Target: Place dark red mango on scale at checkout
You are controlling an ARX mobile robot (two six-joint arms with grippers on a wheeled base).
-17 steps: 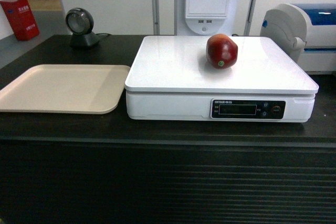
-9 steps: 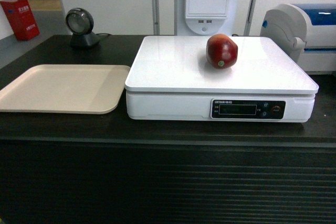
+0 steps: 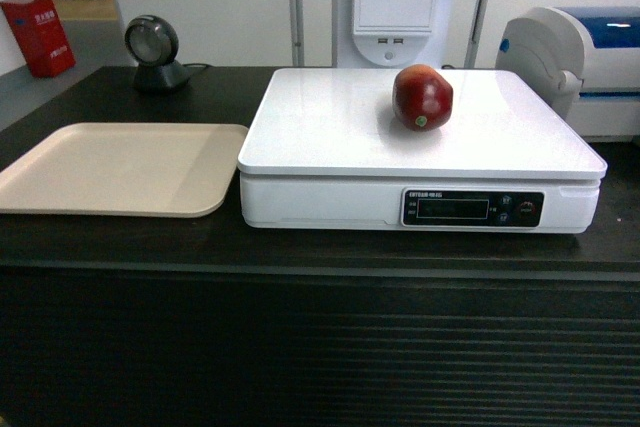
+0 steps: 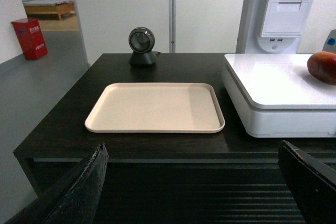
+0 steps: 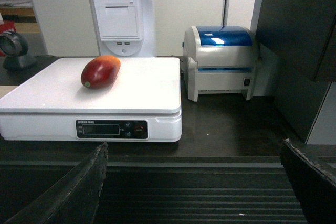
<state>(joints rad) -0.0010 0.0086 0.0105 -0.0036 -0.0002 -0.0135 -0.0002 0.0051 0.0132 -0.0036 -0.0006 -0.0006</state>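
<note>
I'm seeing both sets of fingers spread wide and holding nothing: left fingers [image 4: 79,192] frame the bottom of the left wrist view, right fingers [image 5: 73,187] do the same in the right wrist view, each pair well apart with only empty air between, touching nothing. Both are sitting back off the front of the desk [image 3: 120,237], low, below the top edge; neither shows in the head view. The dark red mango [image 3: 422,97] is lying ahead of and above both, resting on the platter of the scale [image 3: 330,137], toward the rear, right of centre. From the right wrist it's up and left of the fingers, long axis running roughly left-right with the orange end to the right; from the left wrist it's only clipped at the far right edge. So the right arm is nearer, I'm judging. The mango is standing free, nothing steadying it, so I'm reading the placing as done. The beige tray [image 3: 110,167] is sitting just left of the scale, not touching.
</note>
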